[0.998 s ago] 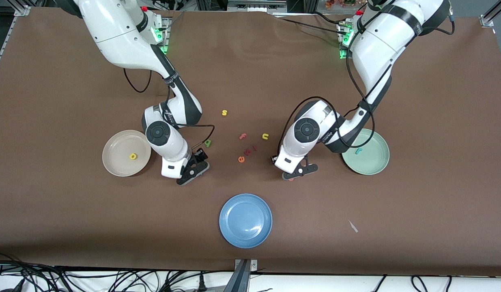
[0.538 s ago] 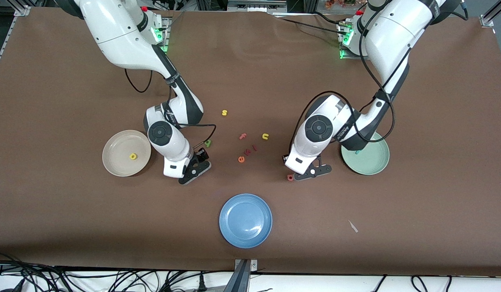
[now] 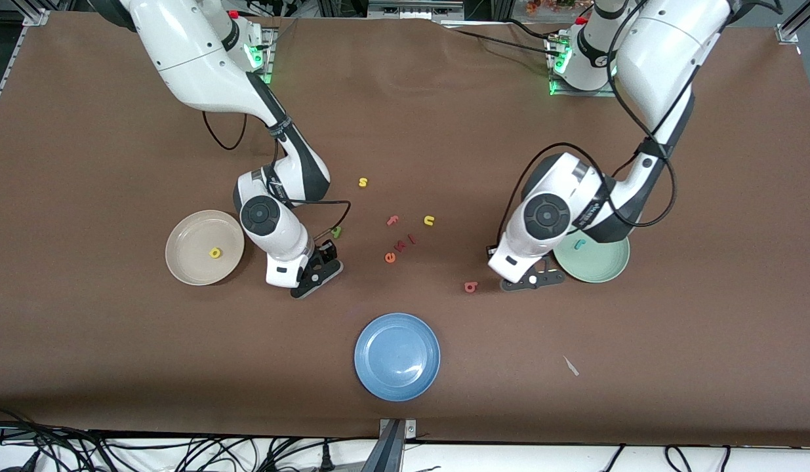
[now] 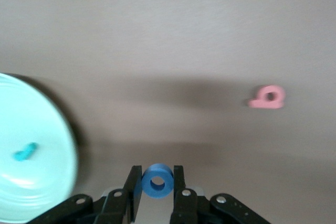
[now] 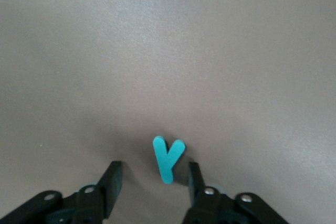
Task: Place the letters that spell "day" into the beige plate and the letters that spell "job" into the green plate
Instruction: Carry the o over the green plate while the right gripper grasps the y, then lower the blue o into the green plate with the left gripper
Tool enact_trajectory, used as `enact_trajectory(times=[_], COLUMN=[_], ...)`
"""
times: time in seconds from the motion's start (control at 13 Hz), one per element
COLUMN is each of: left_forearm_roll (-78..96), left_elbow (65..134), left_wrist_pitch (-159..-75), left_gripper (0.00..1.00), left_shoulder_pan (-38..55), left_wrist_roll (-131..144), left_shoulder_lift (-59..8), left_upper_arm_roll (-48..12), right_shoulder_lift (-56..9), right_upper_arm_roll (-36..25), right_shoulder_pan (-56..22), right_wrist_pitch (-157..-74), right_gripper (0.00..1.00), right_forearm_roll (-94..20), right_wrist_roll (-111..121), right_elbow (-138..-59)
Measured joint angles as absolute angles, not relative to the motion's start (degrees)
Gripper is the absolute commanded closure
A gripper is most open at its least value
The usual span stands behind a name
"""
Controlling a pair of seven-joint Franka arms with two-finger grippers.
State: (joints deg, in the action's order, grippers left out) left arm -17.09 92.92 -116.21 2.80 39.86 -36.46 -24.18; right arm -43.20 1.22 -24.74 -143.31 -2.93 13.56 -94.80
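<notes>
My left gripper (image 3: 532, 280) (image 4: 157, 170) is shut on the blue ring-shaped o (image 4: 157, 182), lifted over the table at the edge of the green plate (image 3: 603, 267) (image 4: 37, 192). A teal j (image 3: 578, 244) (image 4: 25, 151) lies in that plate. The salmon b (image 3: 470, 286) (image 4: 268, 97) lies on the table beside the left gripper, toward the right arm's end. My right gripper (image 3: 316, 272) (image 5: 154, 167) is down at the table, open, its fingers either side of the teal y (image 5: 168, 158). The beige plate (image 3: 189, 265) holds the yellow d (image 3: 214, 252). The green a (image 3: 337, 231) lies close to the right gripper.
Loose letters lie mid-table: a yellow s (image 3: 363, 182), a pink f (image 3: 393, 221), a yellow u (image 3: 429, 221), an orange e (image 3: 390, 257) and a small red one (image 3: 411, 239). A blue plate (image 3: 397, 356) sits nearer the front camera. A pale scrap (image 3: 570, 366) lies on the cloth.
The left arm has carried the o toward the green plate, uncovering the b on the table. The right gripper's fingers have drawn closer together around the y.
</notes>
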Motion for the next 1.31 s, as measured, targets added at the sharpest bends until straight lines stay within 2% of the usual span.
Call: enact_trajectory(times=[0.46, 0.77, 0.84, 1.31], left_forearm_roll=[-17.09, -17.09, -17.09, -17.09], left_elbow=[104.21, 108.86, 109.65, 117.95], left_wrist_pitch=[-116.05, -116.28, -116.79, -128.39], left_gripper=[0.94, 0.94, 0.93, 0.93], left_shoulder_pan=[-5.8, -12.33, -13.6, -20.26], left_wrist_roll=[23.83, 12.68, 10.65, 3.94], left_shoulder_lift=[-28.67, -25.67, -25.47, -25.38], left_upper_arm_roll=[-24.14, -24.11, -24.11, -24.03], right_shoulder_lift=[-43.31, -43.57, -43.59, -43.66], right_upper_arm_roll=[1.4, 1.39, 1.38, 1.33], right_shoulder_pan=[-24.73, -24.73, -24.71, -24.67], right_wrist_pitch=[-142.6, -142.52, -142.48, -142.37], right_gripper=[0.51, 0.57, 0.61, 0.73], right_forearm_roll=[-2.93, -2.92, -2.92, -2.9], right_wrist_roll=[13.61, 13.92, 13.96, 14.11], right_elbow=[-94.25, -94.0, -93.94, -93.68])
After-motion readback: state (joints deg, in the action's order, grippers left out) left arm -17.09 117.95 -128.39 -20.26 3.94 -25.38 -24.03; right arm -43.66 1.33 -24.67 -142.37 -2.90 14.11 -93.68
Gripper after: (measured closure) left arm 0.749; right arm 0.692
